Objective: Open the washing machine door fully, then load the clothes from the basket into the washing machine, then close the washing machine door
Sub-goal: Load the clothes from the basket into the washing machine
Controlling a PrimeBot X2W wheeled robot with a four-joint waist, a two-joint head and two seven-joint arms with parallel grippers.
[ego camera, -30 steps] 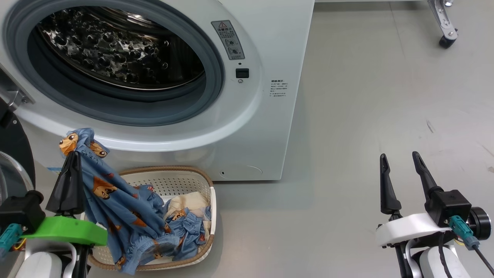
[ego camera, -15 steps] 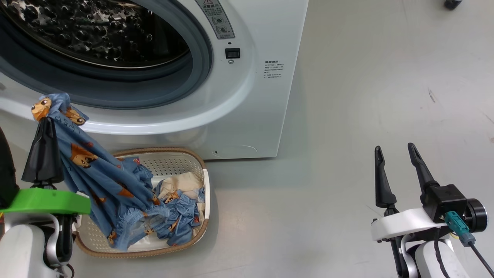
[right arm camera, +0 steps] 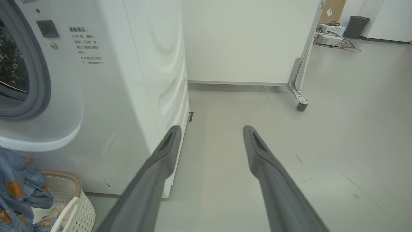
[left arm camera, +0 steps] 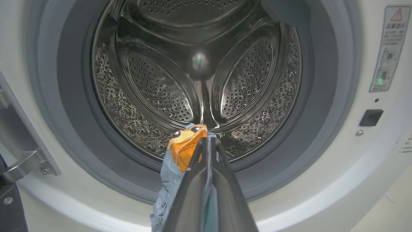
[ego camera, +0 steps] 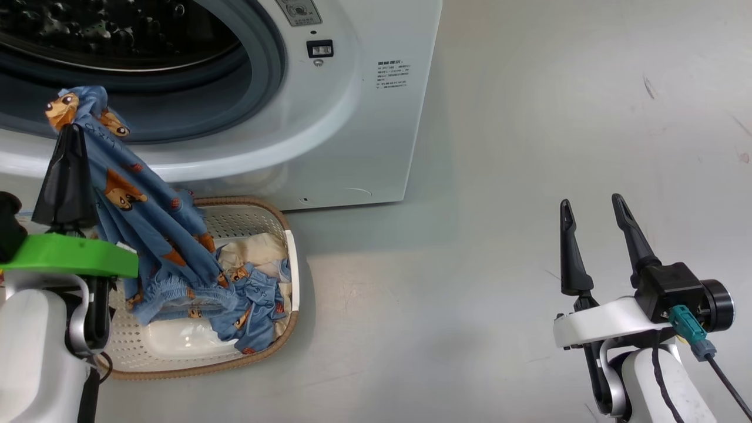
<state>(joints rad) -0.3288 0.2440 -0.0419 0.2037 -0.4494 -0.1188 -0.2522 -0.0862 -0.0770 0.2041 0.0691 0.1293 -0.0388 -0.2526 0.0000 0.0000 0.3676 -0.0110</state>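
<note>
Loading step: left pincer (ego camera: pixel 66 130) clamped on blue clothes (ego camera: pixel 147 229), held above basket (ego camera: pixel 282 223), tail draped into it. Basket on floor at washing machine (ego camera: pixel 352 135) foot. Right pincer (ego camera: pixel 591 202) spread, empty. Next, judged: carry forward into drum (left arm camera: pixel 154 90), release.

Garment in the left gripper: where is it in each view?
Head view: garment at left, hanging from the shut left gripper into the basket.
Left wrist view: garment bottom centre, pinched.
Right wrist view: garment in the bottom-left corner.
Shared landmark: black latch slot.
</note>
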